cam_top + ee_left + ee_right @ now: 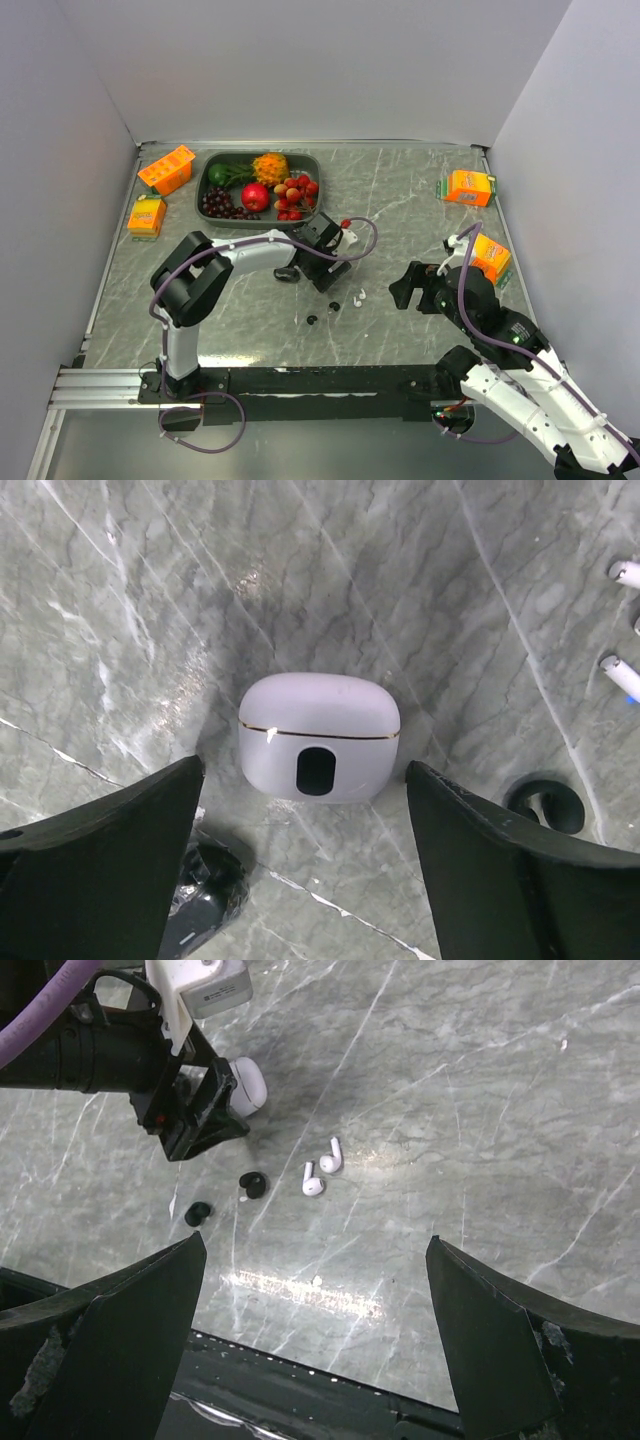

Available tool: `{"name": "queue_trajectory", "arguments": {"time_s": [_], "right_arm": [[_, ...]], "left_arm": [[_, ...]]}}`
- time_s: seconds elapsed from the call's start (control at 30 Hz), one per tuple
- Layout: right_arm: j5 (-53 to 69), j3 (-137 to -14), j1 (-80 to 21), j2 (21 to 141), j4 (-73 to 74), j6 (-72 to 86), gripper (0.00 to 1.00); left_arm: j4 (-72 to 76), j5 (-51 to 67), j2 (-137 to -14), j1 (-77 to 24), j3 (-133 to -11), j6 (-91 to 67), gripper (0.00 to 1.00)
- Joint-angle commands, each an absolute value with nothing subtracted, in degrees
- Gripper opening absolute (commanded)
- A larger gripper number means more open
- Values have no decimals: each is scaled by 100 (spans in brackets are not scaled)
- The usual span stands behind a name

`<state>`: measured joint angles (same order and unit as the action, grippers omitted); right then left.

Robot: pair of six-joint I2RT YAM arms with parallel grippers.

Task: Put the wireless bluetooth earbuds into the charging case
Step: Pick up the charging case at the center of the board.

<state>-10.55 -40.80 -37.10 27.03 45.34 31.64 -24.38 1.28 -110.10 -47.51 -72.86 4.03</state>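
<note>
A closed white charging case (318,737) lies flat on the marble table. My left gripper (305,763) is open, with one fingertip on each side of the case's near end and a small gap on both sides. The top view hides the case under that gripper (328,272). Two white earbuds (313,1180) lie side by side to the right of it (357,296). Two black earbuds lie apart, one near the white pair (252,1184) and one closer to the front (198,1213). My right gripper (315,1240) hovers open and empty over the front of the table (400,292).
A small black case (287,273) sits just left of the left gripper (205,880). At the back left stands a dark tray (203,190) of fruit. Orange boxes lie at the back left (167,168), left (147,215), back right (468,187) and right (490,257).
</note>
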Motion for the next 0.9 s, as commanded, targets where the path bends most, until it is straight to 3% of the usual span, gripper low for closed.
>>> {"name": "queue_trajectory", "arguments": {"time_s": [0.0, 0.23, 0.6, 0.67, 0.73, 0.87], "right_arm": [[-1178, -4333, -3718, 2593, 4667, 3120, 99], [-1195, -4351, -3726, 2593, 4693, 3120, 99], [-1231, -4403, -3718, 2558, 4702, 3138, 99], [-1204, -4447, -3727, 2558, 4711, 3146, 99], [-1178, -4535, -3718, 2566, 4685, 3164, 99], [-1195, -4649, -3727, 2601, 4597, 3225, 99]], "left_arm": [[-2312, 35, -11136, -4764, -7392, 641, 87], [-2382, 18, -11302, -4913, -7479, 703, 76], [-2364, 18, -11119, -4948, -7304, 545, 30], [-2320, 17, -10917, -4948, -7234, 475, 12], [-2207, -148, -10733, -4948, -7137, 370, 1], [-1531, -159, -9821, -4939, -6523, -208, 1]]}}
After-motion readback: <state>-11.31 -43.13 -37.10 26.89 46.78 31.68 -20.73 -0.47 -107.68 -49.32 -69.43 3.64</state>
